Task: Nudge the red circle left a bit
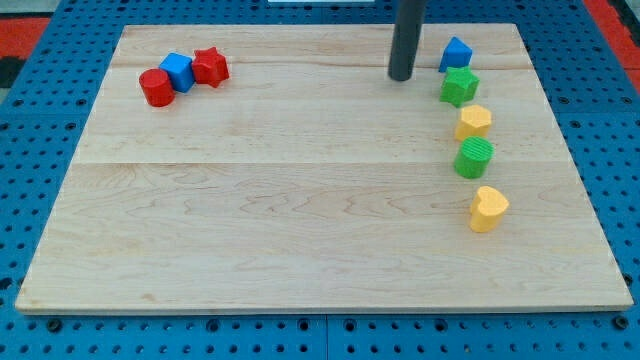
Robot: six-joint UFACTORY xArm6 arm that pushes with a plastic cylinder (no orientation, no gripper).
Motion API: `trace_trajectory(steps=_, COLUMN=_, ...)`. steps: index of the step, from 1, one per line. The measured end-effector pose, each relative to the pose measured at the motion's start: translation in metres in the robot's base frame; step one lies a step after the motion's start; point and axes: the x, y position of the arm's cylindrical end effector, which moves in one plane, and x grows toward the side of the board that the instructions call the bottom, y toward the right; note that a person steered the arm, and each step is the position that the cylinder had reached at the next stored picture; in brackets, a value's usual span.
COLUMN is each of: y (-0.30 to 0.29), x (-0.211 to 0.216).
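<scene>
The red circle (pixel 156 88) sits near the top left of the wooden board (pixel 300 200). It touches a blue cube (pixel 178 72), which touches a red star (pixel 210 66). My tip (pixel 401 76) stands near the view's top, right of centre, far to the right of the red circle. It is just left of a blue triangle (pixel 455 53) and a green star (pixel 459 87).
Down the right side run a yellow block (pixel 474 122), a green circle (pixel 474 158) and a yellow heart (pixel 488 209). A blue pegboard (pixel 30 180) surrounds the board.
</scene>
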Motion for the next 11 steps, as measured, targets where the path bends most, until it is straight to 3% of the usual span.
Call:
trace_trajectory(steps=1, y=-0.032, x=0.02)
trace_trajectory(steps=4, y=-0.133, x=0.023)
trace_trajectory(steps=5, y=-0.207, x=0.031)
trace_trajectory(steps=6, y=-0.24, x=0.031)
trace_trajectory(steps=10, y=-0.285, x=0.031)
trace_trajectory(steps=11, y=-0.27, x=0.023)
